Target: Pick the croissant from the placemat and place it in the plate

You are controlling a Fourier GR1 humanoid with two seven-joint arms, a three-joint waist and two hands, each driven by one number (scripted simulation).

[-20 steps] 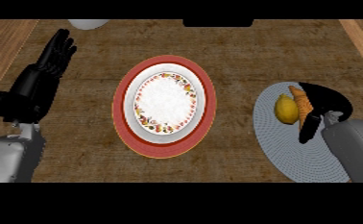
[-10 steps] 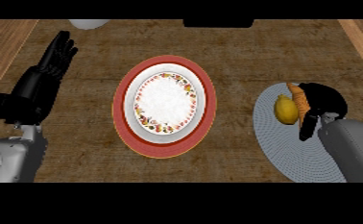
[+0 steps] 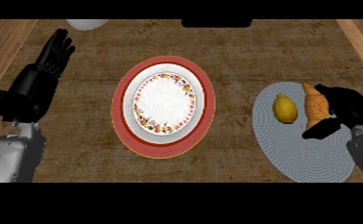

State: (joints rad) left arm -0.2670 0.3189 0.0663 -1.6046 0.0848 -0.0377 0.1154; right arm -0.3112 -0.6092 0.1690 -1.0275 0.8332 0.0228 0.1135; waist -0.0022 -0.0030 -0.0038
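Note:
An orange-brown croissant [image 3: 315, 105] lies on the round grey placemat [image 3: 301, 146] at the right, beside a yellow lemon [image 3: 285, 108]. My right hand [image 3: 343, 106] is curled round the croissant from its right side, fingers over its far end and thumb by its near end. In the middle of the counter stands a white plate [image 3: 145, 117] with a flowered rim, set on a wider red plate [image 3: 125, 128]. The left hand [image 3: 41, 80] rests open at the left edge, fingers up.
A white bowl [image 3: 86, 23] shows at the far edge, top left, and a dark object [image 3: 216, 23] sits at the top middle. Lighter wooden strips run along the counter's left and right sides.
The right hand has shifted a little to the right with the croissant, away from the lemon, so more of the croissant shows. The left hand has not moved.

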